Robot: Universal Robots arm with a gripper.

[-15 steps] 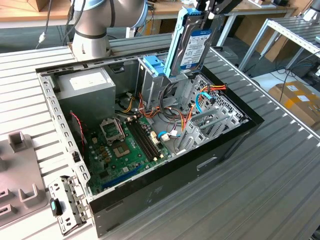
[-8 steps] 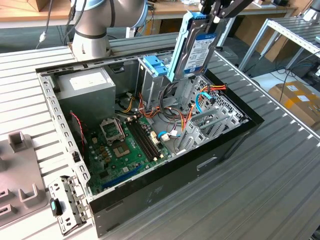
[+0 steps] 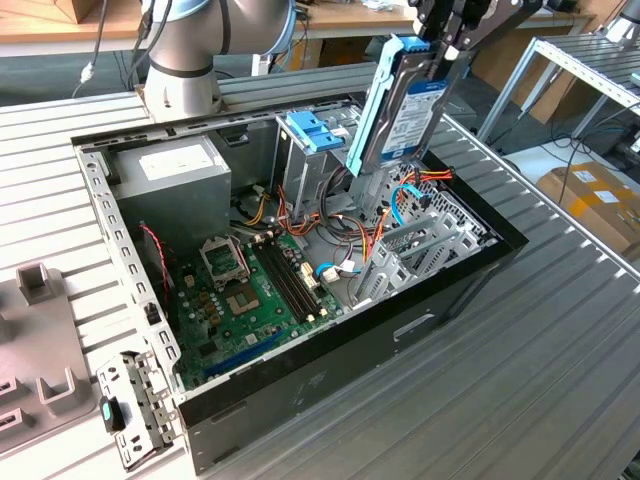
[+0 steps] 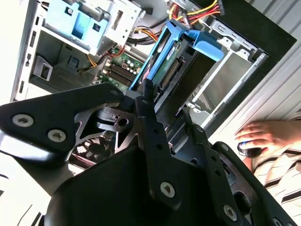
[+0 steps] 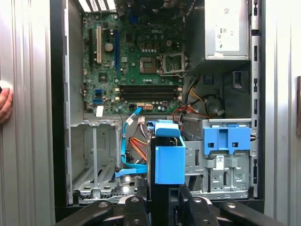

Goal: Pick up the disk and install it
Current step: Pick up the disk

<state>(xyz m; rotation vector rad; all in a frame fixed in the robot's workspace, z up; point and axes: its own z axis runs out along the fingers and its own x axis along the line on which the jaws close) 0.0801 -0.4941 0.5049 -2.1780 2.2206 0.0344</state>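
Hanging over the open computer case point(image 3: 330, 375), the disk point(image 3: 405, 105) clamped endwise between the jaws.

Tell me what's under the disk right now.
The disk hangs above the open computer case, gripper jaws shut on it. Below it: blue and orange cables and the metal drive cage. What lies directly behind its lower end is covered.
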